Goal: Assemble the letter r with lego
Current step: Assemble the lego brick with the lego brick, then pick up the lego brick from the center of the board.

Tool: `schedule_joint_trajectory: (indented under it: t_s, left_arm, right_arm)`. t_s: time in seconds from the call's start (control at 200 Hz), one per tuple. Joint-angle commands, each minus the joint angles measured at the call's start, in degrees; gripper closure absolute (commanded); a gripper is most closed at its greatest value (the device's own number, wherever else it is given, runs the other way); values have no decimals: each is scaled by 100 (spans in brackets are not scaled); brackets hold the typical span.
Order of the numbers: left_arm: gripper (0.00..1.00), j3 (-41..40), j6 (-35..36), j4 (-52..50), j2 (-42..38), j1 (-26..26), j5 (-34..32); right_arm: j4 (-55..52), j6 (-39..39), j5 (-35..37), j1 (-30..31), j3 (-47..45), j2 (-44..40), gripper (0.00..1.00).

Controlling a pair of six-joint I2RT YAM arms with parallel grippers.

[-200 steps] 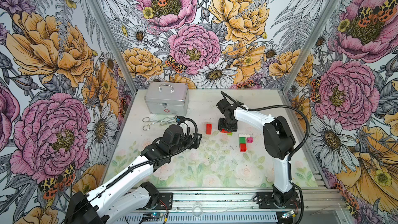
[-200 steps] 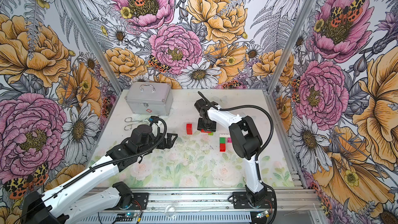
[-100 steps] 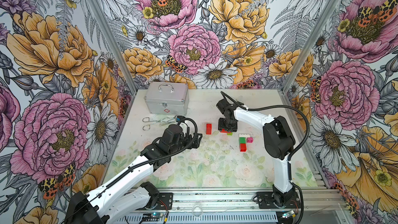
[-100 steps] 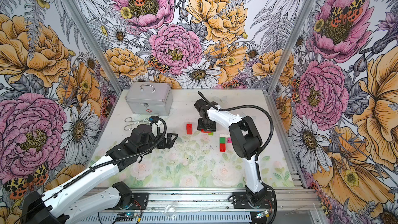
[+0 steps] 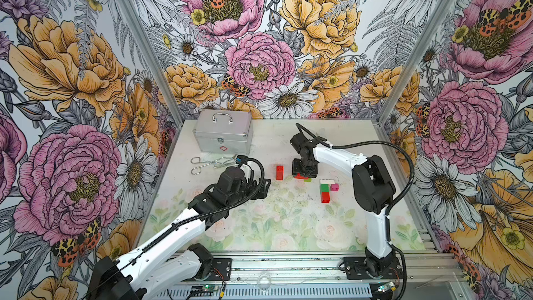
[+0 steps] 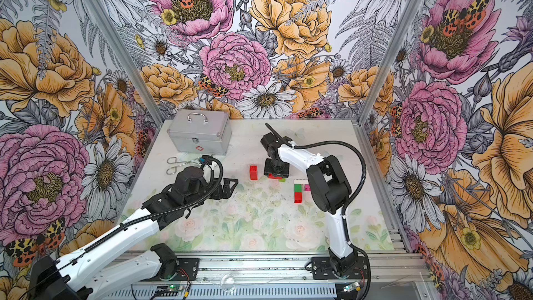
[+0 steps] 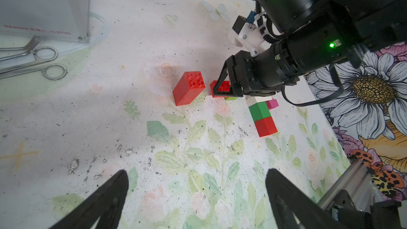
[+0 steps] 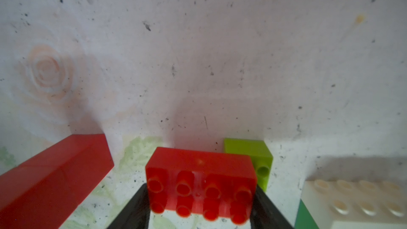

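Note:
My right gripper (image 5: 304, 173) points down at the table's middle back and is shut on a red lego brick (image 8: 200, 183), its fingers (image 8: 267, 208) pressing on the brick's short ends. A lime green brick (image 8: 253, 157) lies right beside it. A taller red stack (image 5: 279, 172) stands just to its left. To the right lies a flat assembly: a white brick (image 5: 327, 181), a dark green one (image 5: 324, 188), a red one (image 5: 325, 197) and a small pink one (image 5: 334, 187). My left gripper (image 7: 197, 177) hangs open and empty over the mat, left of the bricks.
A silver metal case (image 5: 222, 135) stands at the back left of the table. Steel scissors-like tools (image 5: 206, 163) lie in front of it, close to my left arm's wrist. Floral walls enclose the table on three sides.

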Motion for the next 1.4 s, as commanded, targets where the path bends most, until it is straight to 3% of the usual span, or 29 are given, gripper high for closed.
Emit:
schedule_joint_trajectory:
  t_s: [0.0, 1.101, 1.396]
  left_arm:
    - [1, -45, 51, 59, 9, 52, 115]
    - [1, -215, -13, 322, 403, 174, 298]
    - [1, -207, -44, 263, 193, 183, 262]
  right_arm:
    - [-359, -59, -237, -42, -471, 576, 64]
    - [-79, -52, -320, -82, -873, 1375, 70]
    - [-562, -105, 122, 11, -500, 388, 70]
